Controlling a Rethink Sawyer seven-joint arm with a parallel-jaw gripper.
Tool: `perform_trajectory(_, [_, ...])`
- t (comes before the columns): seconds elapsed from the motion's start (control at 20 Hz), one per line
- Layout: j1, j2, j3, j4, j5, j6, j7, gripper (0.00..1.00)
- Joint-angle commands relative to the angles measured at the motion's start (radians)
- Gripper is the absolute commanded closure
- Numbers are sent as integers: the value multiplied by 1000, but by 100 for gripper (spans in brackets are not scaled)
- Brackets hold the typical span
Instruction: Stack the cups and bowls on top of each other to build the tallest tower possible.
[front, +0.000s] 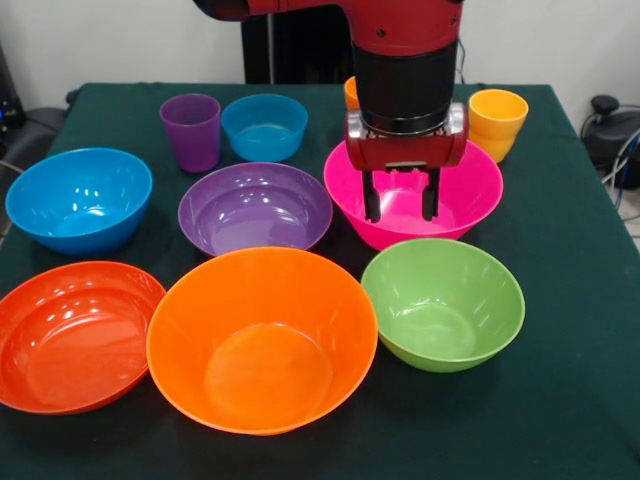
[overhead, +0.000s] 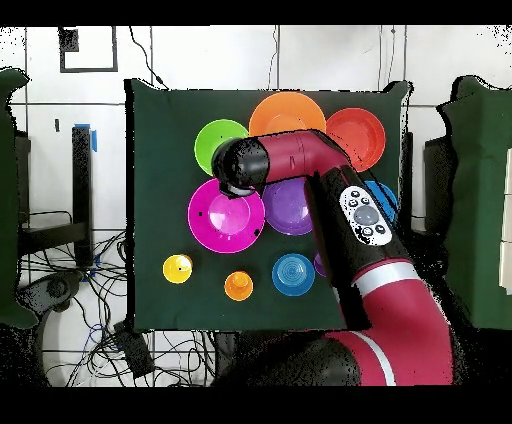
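Pink bowl (front: 470, 205) sits upright, mouth up, right of the purple bowl (front: 255, 207); we see the gripper (front: 401, 208) hanging above it, jaws parted and empty. Overhead, pink bowl (overhead: 215, 228) lies below the green bowl (overhead: 213, 140).

Gripper (front: 401, 208) hung over one bowl (front: 470, 205) on the tabletop (front: 580, 350); six bowls lay around, three cups behind

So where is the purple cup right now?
In the front view the purple cup stands upright near the table's far edge, left of centre, just left of the small blue bowl and behind the purple bowl.
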Motion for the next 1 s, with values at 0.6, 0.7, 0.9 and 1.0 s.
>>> perform_trajectory(0.6, [42,87,-32,-88,-98,-39,-97,0])
perform_trajectory(0.7, [49,101,-34,-113,-80,4,-93,0])
perform_trajectory(0.9, [54,117,-28,-163,-66,64,-123,0])
perform_trajectory(1.0, [52,126,-26,-181,-66,79,-141,0])
